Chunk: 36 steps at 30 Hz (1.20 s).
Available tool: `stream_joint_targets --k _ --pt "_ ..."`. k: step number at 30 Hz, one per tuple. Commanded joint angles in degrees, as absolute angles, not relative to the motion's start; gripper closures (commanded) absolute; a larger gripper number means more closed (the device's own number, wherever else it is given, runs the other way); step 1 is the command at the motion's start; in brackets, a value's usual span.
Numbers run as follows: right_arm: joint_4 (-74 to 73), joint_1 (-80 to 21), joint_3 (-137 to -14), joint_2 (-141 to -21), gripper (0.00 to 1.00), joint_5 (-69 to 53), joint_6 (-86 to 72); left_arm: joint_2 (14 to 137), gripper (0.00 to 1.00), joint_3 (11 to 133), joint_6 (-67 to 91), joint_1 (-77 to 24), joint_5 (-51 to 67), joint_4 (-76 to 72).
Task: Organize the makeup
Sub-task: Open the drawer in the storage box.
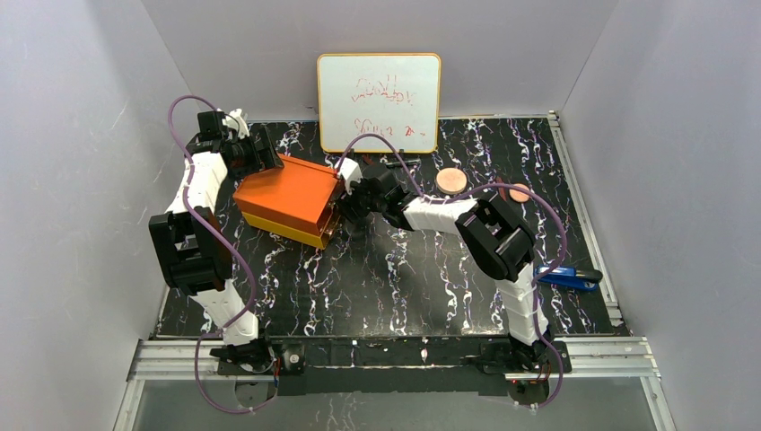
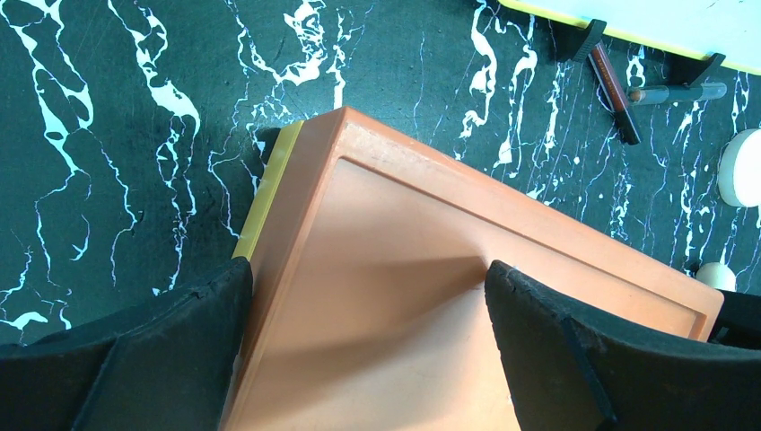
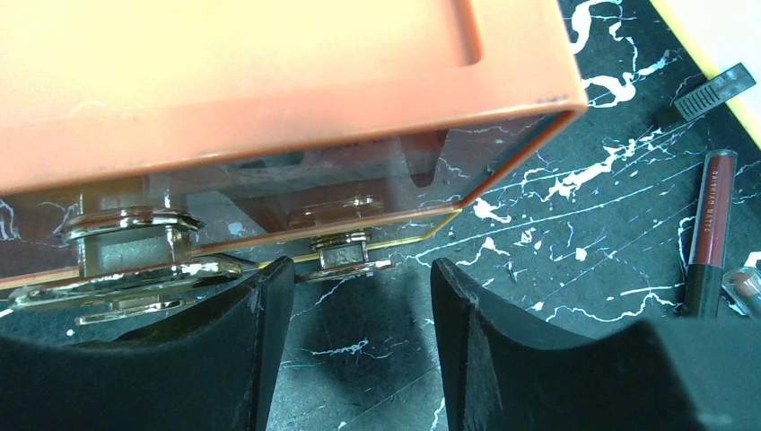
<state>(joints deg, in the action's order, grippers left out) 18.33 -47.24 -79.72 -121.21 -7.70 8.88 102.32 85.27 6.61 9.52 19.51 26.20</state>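
The makeup lies on the black, white-veined marble tabletop (image 1: 422, 278), all of it to the right of the right claw (image 3: 359, 274). Nearest are the thin dark pencil-like sticks (image 3: 707, 235). One is a reddish-brown tube with a dark cap, just right of the claw's right finger, and a second, clear-ended one is cut off by the frame edge beside it. From overhead they lie just beyond this claw, at the foot of the yellow-framed whiteboard (image 1: 379, 101). Farther right of the claw sits the flat round peach disc (image 1: 450, 180). Past that is the tan egg-shaped sponge (image 1: 519, 192), partly hidden behind the right arm's elbow.

The right claw's jaws stand moderately apart and hold nothing. They point at the clear drawer front of the big orange box (image 1: 287, 199). A small shiny metal knob (image 3: 345, 256) on that front sits just ahead of the gap between the fingertips, and neither finger touches it.

The left claw (image 2: 368, 287) is spread wide over the far-left corner of the box's orange lid. Its left finger is at the lid's left edge and its right finger is above the lid, casting a shadow there. Whether the pads touch the box cannot be told.

A blue stapler-like object (image 1: 570, 277) lies well to the right of the right claw, nearer the arm bases.
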Motion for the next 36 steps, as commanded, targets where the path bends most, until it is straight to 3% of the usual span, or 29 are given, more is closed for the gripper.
stream_joint_targets --k 1,16,26,30,34,36 --pt "19.7 -46.4 -80.6 -117.3 0.35 -10.1 8.7 103.0 0.04 83.5 3.7 8.5 15.6 35.4" --pt "15.9 -46.2 -90.6 -126.4 0.34 -15.1 7.8 102.7 0.04 83.5 3.6 8.4 14.6 35.5" --pt "14.9 -46.0 -88.9 -127.2 0.32 -17.8 5.8 103.5 0.04 83.3 3.3 8.3 14.8 35.4" --pt "15.4 -46.0 -88.9 -127.5 0.38 -17.8 5.6 103.4 0.04 83.1 3.3 8.3 14.6 35.4" --pt "16.4 -45.9 -88.4 -126.7 0.57 -17.3 5.8 103.4 0.04 82.9 3.3 8.3 14.5 35.2" --pt "16.6 -45.8 -88.2 -126.5 0.60 -17.2 6.0 103.5 0.04 82.9 3.3 8.3 14.5 35.3"
